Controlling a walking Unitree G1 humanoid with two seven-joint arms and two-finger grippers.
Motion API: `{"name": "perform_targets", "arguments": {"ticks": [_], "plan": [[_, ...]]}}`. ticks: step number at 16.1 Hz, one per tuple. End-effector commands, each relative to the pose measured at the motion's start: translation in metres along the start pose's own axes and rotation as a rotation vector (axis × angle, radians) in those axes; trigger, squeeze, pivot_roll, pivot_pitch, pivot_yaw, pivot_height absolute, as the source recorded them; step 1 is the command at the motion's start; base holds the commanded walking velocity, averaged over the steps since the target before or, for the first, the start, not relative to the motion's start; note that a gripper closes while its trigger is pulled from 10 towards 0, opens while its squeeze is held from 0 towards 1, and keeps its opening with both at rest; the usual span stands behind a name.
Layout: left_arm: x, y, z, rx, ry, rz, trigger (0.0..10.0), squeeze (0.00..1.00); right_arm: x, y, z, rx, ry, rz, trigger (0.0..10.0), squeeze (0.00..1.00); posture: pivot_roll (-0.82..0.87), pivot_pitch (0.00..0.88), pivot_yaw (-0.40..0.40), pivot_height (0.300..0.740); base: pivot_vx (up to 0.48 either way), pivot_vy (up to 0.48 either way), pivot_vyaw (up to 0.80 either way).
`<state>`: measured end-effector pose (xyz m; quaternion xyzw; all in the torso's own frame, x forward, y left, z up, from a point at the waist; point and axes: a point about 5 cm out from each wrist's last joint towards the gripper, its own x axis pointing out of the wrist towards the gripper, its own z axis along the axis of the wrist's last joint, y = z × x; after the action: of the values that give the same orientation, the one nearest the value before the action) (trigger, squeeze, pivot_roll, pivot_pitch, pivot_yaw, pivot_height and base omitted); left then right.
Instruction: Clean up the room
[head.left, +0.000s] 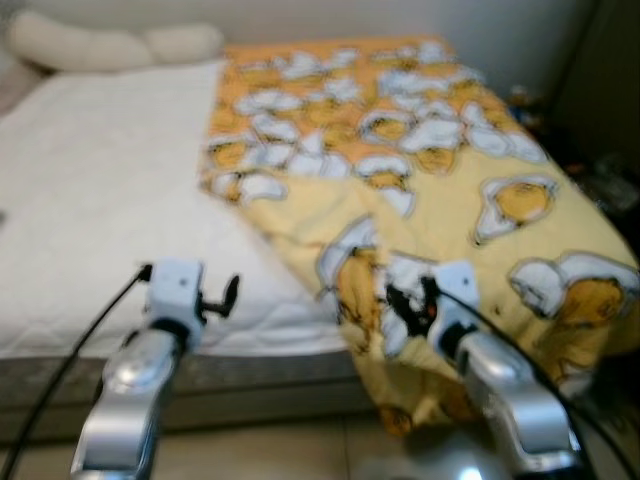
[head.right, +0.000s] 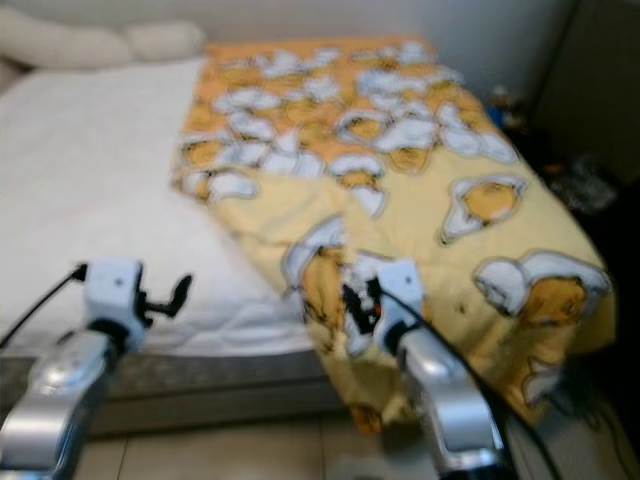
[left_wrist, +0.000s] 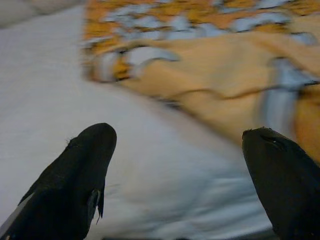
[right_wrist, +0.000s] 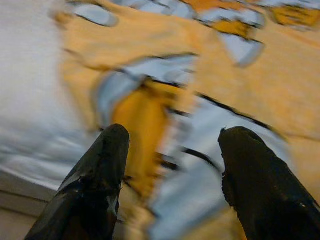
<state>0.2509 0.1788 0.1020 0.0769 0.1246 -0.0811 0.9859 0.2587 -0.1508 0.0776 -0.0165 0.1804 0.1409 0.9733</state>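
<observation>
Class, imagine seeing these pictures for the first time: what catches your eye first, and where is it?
The yellow blanket with white and orange cartoon figures, spread over the right half of the bed and spilling off its near edge. Beside it lies the bare white mattress. Both grippers are open: the right gripper over the blanket's edge, the left gripper over the mattress.

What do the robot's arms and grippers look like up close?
Both arms are shiny silver tubes. The left arm ends in a white boxy wrist block, with a black cable trailing from it. The right arm has the same white block and a black cable along it. Each gripper, left gripper and right gripper, has two long, rounded black fingers.
</observation>
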Motion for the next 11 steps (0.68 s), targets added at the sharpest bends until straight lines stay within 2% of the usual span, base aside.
{"name": "perform_targets", "arguments": {"ticks": [1,11], "plan": [[-0.002,0.008,0.001,0.018,0.0,0.019,10.0,1.0,0.002,0.002,0.005,0.002,-0.012,-0.001,10.0,0.0,-0.11,0.0,0.04,0.74,0.3,0.0,0.0],[-0.001,0.009,0.004,0.048,0.002,-0.007,10.0,1.0,0.016,0.005,0.004,-0.009,0.058,-0.019,10.0,0.0,-0.09,0.0,0.031,0.74,0.298,0.0,0.0]]}}
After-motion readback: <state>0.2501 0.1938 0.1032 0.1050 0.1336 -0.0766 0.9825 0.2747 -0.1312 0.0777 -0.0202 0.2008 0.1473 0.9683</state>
